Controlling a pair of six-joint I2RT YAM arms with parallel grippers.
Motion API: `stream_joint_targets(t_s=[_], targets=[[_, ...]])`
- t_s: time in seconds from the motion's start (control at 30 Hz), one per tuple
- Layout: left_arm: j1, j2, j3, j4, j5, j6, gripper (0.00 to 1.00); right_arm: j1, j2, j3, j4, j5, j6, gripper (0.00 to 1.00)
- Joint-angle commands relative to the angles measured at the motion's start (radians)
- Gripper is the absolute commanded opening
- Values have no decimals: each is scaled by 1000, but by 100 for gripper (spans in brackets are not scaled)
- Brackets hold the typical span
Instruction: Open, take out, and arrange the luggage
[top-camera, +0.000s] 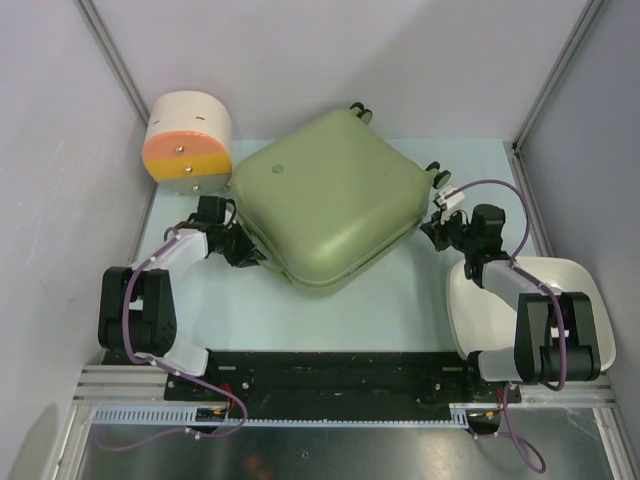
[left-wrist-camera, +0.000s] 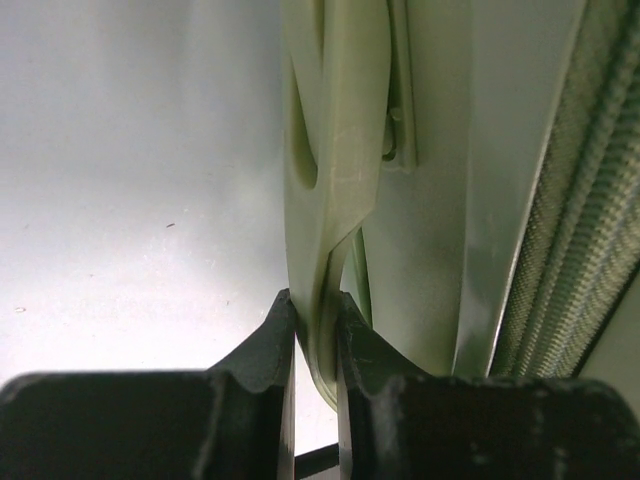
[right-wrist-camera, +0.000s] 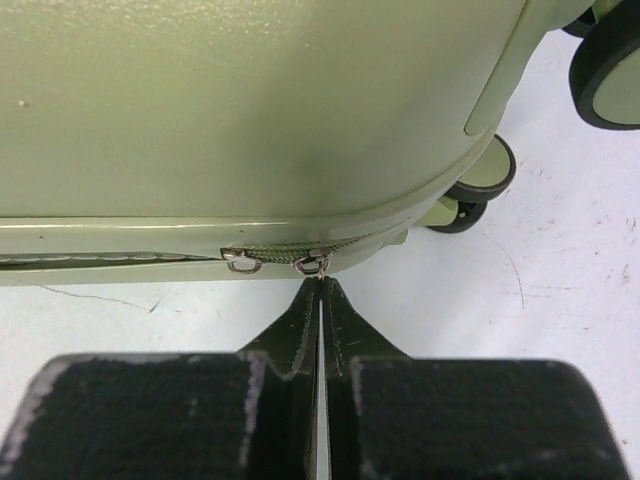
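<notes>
The luggage (top-camera: 330, 200) is a pale olive-green suitcase lying flat and closed, turned diagonally, with its small wheels (top-camera: 360, 112) at the far right. My left gripper (top-camera: 250, 258) is at its near-left edge, shut on a green side handle (left-wrist-camera: 335, 200) that runs between the jaws (left-wrist-camera: 318, 310). My right gripper (top-camera: 432, 228) is at the right edge. In the right wrist view it (right-wrist-camera: 322, 285) is shut on the metal zipper pull (right-wrist-camera: 318, 265). A second slider (right-wrist-camera: 241, 262) sits just to the left on the partly open zip.
A round cream-and-orange drum container (top-camera: 188, 148) stands at the back left, touching the suitcase corner. A white oval basin (top-camera: 520, 300) lies at the right under the right arm. Grey walls close in on three sides.
</notes>
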Motion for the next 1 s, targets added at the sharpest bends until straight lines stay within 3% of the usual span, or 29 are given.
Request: stream_joint_targets(t_s=[0.0, 0.17, 0.3, 0.5, 0.73, 0.97], targets=[[49, -81, -30, -93, -7, 123, 0, -15, -76, -11, -16, -33, -27, 0], [76, -113, -49, -132, 1, 161, 0, -15, -176, -52, -114, -80, -61, 0], [130, -133, -72, -164, 10, 204, 0, 29, -228, -104, -93, -71, -56, 0], [150, -118, -56, -165, 35, 207, 0, 93, -156, -114, 68, -10, 5, 0], [150, -118, -61, -165, 43, 204, 0, 118, -87, -109, 145, 7, 36, 0], [152, -110, -56, -167, 55, 201, 0, 146, -75, -107, 168, 9, 23, 20]])
